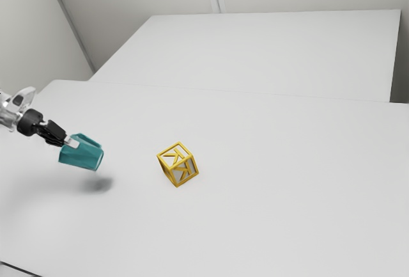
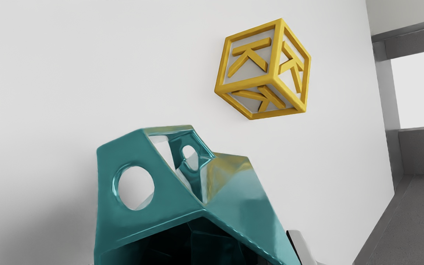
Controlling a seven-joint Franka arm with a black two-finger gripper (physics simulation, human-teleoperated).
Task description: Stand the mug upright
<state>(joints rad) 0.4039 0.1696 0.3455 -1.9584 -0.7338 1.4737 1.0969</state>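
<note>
I've got the teal mug [image 1: 82,155] tilted in the air above the table [image 1: 275,181], clamped between the jaws of my gripper [image 1: 70,141], one finger hidden in the wrist view. Its dark hollow is cut off there, contents unreadable; a yellow-framed K block [image 1: 177,165] sits apart on the table.

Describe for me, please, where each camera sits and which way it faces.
Exterior view: beside the arm, above the table, looking down across it; arm and pincer show at the exterior view's left.
Wrist view: mounted at the pincer, looking past the teal mug toward the table and yellow block; a pale fingertip shows at the bottom edge.
Both share mug, block and table.
</note>
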